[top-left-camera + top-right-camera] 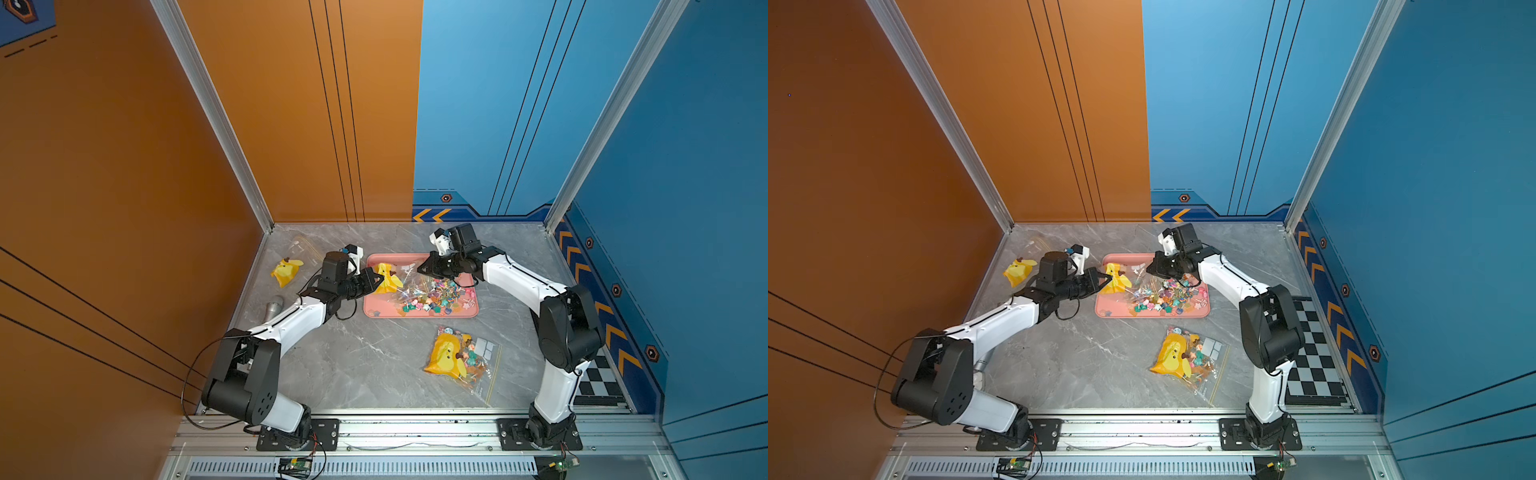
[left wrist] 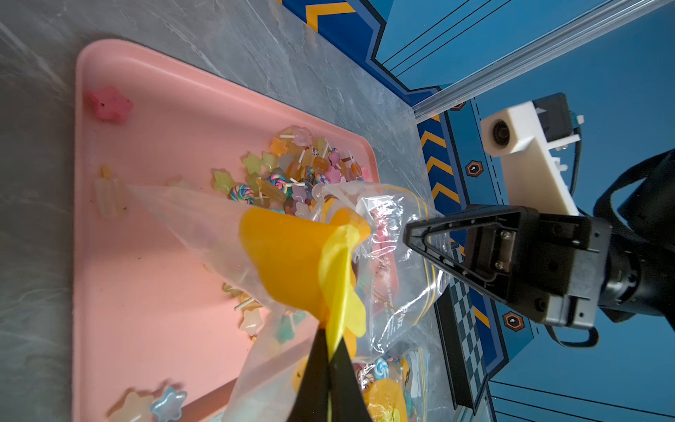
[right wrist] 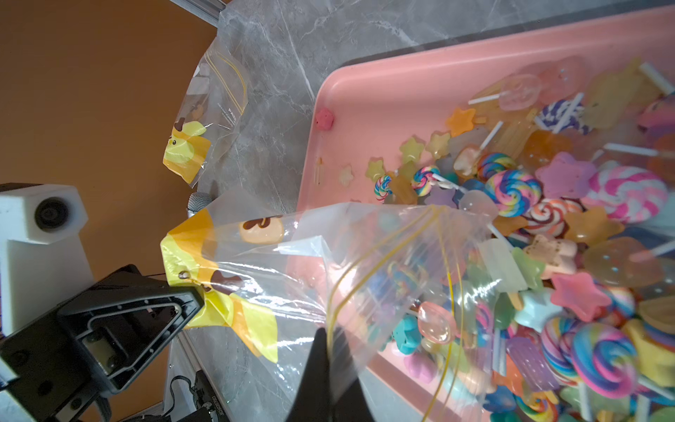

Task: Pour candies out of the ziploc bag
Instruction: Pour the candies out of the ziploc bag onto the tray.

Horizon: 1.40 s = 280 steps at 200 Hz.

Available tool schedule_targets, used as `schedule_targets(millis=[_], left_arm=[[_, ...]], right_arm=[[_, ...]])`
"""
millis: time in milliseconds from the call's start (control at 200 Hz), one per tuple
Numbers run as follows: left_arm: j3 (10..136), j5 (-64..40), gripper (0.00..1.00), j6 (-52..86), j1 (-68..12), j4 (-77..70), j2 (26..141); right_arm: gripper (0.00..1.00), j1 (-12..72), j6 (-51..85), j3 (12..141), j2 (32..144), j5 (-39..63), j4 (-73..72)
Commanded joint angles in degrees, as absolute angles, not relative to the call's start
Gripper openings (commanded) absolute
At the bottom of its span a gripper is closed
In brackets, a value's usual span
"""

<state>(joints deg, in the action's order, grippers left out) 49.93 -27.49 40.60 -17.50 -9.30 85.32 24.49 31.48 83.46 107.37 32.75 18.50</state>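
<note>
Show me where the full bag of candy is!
In both top views the full candy bag lies flat on the grey table, nearer the robot's bases than the pink tray, on the right arm's side.

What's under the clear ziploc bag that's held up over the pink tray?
Through the clear plastic of the ziploc bag, candies and the pink tray floor show; some may be inside it. Its yellow print covers whatever lies beneath that part.

pink tray [image 1: 419,312], multicoloured candies [image 1: 432,296], grey-marbled table [image 1: 365,365]
</note>
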Motion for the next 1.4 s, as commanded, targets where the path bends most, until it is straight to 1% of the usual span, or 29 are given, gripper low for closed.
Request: schedule_targets(millis=[0, 1396], left_arm=[[51.2, -26.9, 0.00, 40.0, -18.1, -9.2, 84.9], [53.6, -23.5, 0.00, 36.6, -18.2, -3.8, 81.7]], right_arm=[[0.00, 25.0, 31.1, 82.5, 105.0, 32.5, 19.9], [0.00, 25.4, 31.1, 82.7, 104.9, 32.0, 19.9]])
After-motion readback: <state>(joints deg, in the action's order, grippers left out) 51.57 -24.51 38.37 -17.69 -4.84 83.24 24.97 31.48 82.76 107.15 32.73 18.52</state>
